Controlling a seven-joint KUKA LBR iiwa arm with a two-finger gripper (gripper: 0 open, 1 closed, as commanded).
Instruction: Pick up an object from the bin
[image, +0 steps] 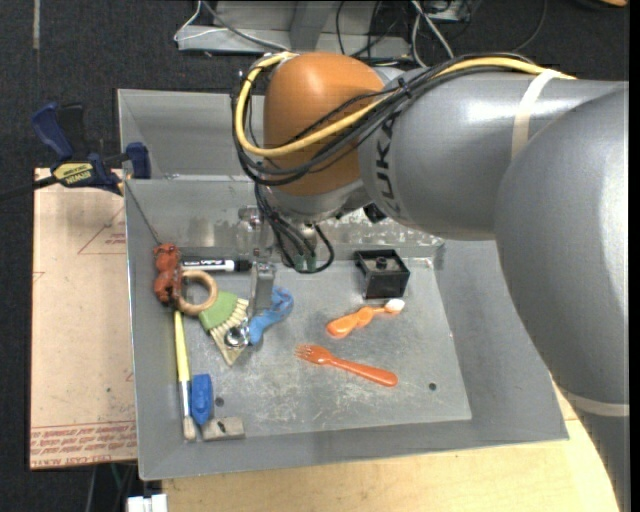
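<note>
Just under the gripper (262, 292) lies a blue plastic piece (274, 312), slanting down-left; whether the claw is open, I cannot tell.

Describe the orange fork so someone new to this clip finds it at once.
In the grey bin, look at the floor below the small black box. Two orange utensils lie there; the fork is the lower one. It has prongs at its left end, whereas the spoon above it ends in a whitish tip.
</note>
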